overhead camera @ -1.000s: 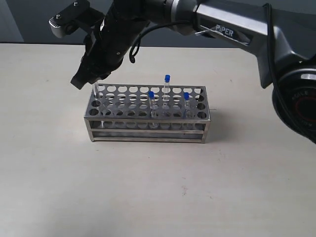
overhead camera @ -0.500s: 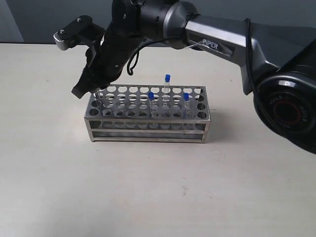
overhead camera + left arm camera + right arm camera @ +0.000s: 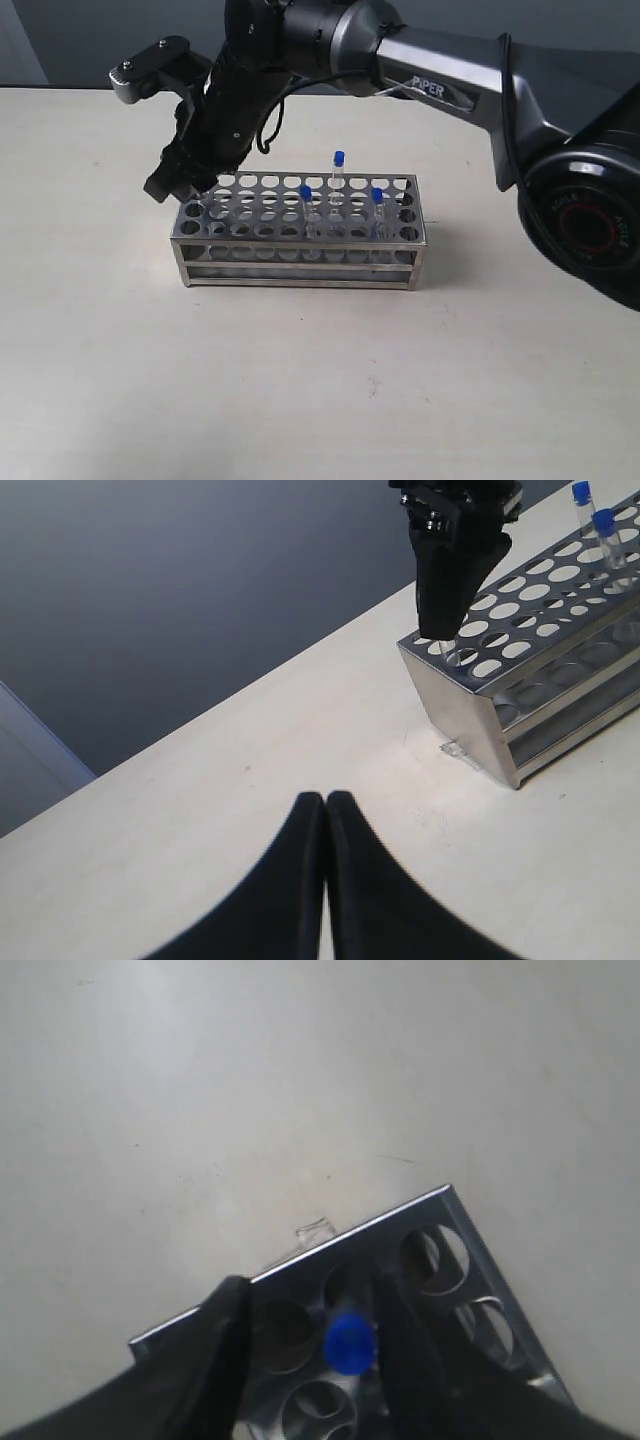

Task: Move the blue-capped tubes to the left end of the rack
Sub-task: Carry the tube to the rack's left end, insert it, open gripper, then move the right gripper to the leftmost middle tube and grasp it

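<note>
Tube (image 3: 349, 1342): upright in a hole at the 9 o'clock end of the rack (image 3: 300, 262), its goal.
Right claw (image 3: 310, 1298): wide, straddling the cap without squeezing; the tube looks seated.
Other tubes (image 3: 339, 158): three toward 3 o'clock, awaiting transfer.
Left claw (image 3: 325, 810): pinched together, idle.

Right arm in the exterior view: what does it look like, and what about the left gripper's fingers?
The right arm is dark grey metal lettered PIPER in white, with a bulky round black joint, a black cable looped at the wrist and a light grey module there. Its right gripper is black with tapered fingers. The left gripper has smooth black fingers narrowing to tips.
</note>
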You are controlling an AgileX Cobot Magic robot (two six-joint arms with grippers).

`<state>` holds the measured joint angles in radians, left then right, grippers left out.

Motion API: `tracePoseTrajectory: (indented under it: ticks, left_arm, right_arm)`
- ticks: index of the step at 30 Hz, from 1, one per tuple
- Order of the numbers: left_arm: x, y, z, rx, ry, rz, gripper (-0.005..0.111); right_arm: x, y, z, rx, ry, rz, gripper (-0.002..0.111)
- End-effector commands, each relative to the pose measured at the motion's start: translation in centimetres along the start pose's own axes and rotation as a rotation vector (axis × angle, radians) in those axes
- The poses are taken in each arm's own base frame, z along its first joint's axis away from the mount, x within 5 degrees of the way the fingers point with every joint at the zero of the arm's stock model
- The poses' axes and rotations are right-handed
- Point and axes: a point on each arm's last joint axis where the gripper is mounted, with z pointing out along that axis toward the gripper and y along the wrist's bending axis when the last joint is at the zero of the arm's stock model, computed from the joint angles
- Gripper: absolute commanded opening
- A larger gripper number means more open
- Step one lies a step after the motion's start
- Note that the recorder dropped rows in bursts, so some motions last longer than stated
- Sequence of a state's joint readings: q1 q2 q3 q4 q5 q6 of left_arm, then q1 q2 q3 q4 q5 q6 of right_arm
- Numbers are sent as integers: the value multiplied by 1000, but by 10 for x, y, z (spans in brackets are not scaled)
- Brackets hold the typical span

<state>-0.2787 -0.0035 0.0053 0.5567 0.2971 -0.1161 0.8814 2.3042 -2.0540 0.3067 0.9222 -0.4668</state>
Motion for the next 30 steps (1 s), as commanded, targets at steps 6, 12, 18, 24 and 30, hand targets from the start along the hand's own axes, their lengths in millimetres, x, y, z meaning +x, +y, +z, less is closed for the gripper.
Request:
tracePoseTrajectory:
  ticks: [6,12,18,24,30]
  left_arm:
    - [-2,0,0,4,-8,-7,1]
    - [-2,0,0,4,-8,-7,1]
    - [-2,0,0,4,-8,-7,1]
    - [-2,0,0,4,-8,-7,1]
    - [-2,0,0,4,-8,-7,1]
  right_arm:
    - [-11,11,-38,-36,-40,81,46]
    - [-11,15,-68,-14,-4,114,46]
    - [3,11,-89,84,160,129,42]
    - [4,9,-90,114,167,131,39]
    - [2,6,-111,200,141,181,39]
